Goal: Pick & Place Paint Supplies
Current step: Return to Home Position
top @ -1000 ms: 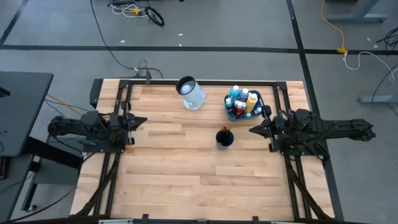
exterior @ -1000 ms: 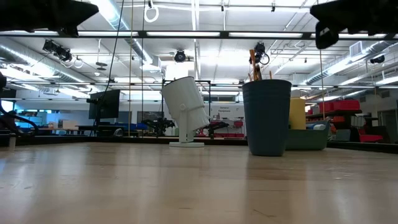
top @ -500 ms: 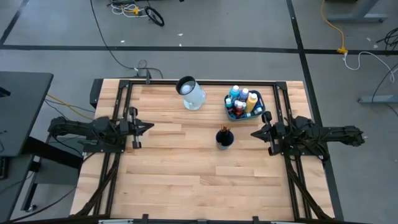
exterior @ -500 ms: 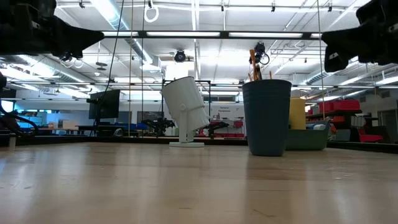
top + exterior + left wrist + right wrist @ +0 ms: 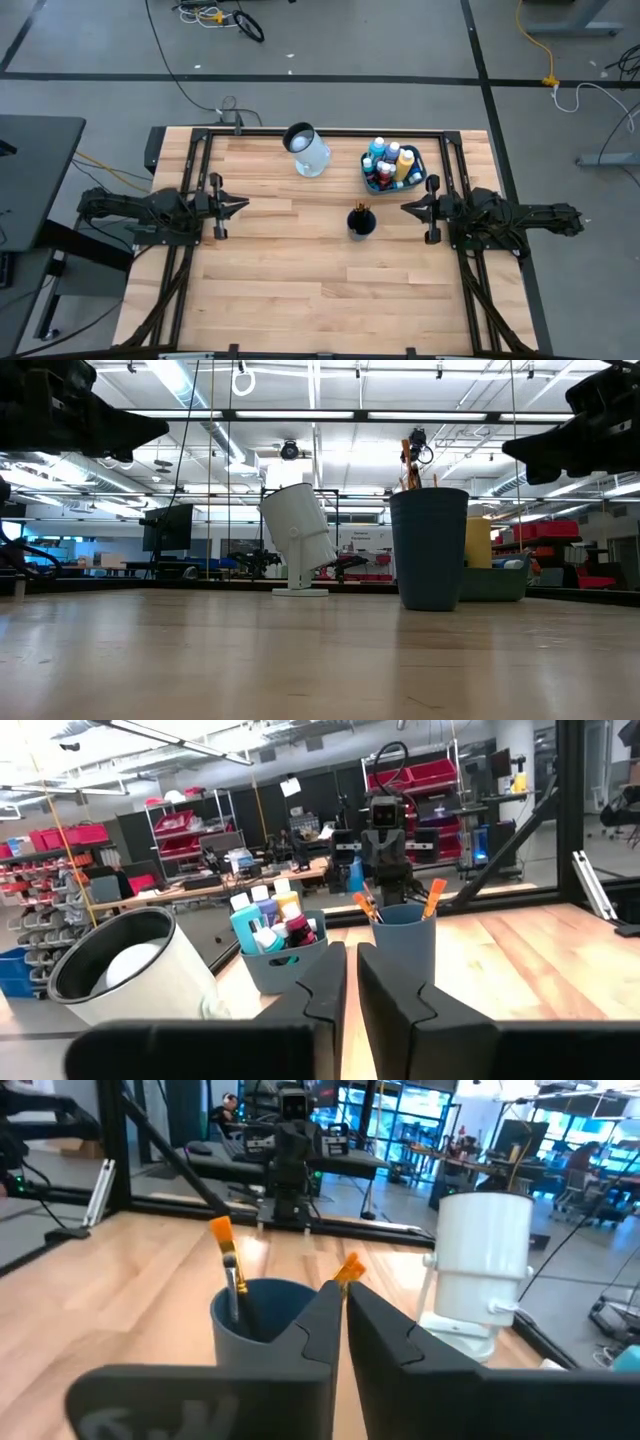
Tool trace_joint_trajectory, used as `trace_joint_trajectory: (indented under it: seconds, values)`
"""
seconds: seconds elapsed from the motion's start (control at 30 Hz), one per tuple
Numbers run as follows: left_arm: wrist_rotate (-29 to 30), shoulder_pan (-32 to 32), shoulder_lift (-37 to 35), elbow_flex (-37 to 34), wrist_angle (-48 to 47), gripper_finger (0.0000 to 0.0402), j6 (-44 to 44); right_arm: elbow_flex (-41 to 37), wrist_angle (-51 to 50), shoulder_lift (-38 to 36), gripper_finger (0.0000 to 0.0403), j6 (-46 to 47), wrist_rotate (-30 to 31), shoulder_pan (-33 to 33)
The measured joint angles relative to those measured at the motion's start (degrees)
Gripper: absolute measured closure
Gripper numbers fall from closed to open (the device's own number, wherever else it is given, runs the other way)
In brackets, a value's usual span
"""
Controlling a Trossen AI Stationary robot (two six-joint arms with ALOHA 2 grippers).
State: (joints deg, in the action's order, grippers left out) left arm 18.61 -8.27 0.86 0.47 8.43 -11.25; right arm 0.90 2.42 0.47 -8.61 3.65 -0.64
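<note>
**Both arms nearing their rest pose, seen from above.** Over the last second I have folded the right arm back and straightened it. Its right gripper (image 5: 406, 208) now points inward from the right side of the table (image 5: 300, 280). The left gripper (image 5: 240, 204) has eased slightly inward and mirrors it on the left. In the low view both have sunk lower.

Neither carries anything. The left fingers (image 5: 322, 990) are clenched to a thin slit, and the right fingers (image 5: 318, 1330) are pressed together.

The paintbrushes (image 5: 228, 1258) stand orange ends up in the cup (image 5: 361, 222), mid-table between the two grippers. The paint bottles (image 5: 390, 160) are packed upright in the tub (image 5: 365, 166), just beyond the cup toward the far right. The jug (image 5: 308, 150) stands near the far edge. I see no supplies loose on the wood, so I judge the sorting finished, with only parking the arms left.
</note>
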Motion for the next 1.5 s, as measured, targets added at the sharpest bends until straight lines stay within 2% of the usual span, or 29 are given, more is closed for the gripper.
trace_joint_trajectory:
  seconds: [0.2, 1.5]
  values:
    - [-0.01, 0.0, 0.0, -0.02, 0.04, 0.0368, -0.04, 0.01, -0.05, 0.0, 0.0366, 0.62, 0.01, 0.0]
    - [-0.02, 0.0, 0.0, -0.09, 0.04, 0.0368, -0.09, 0.07, 0.06, 0.04, 0.0364, 0.58, -0.01, 0.0]
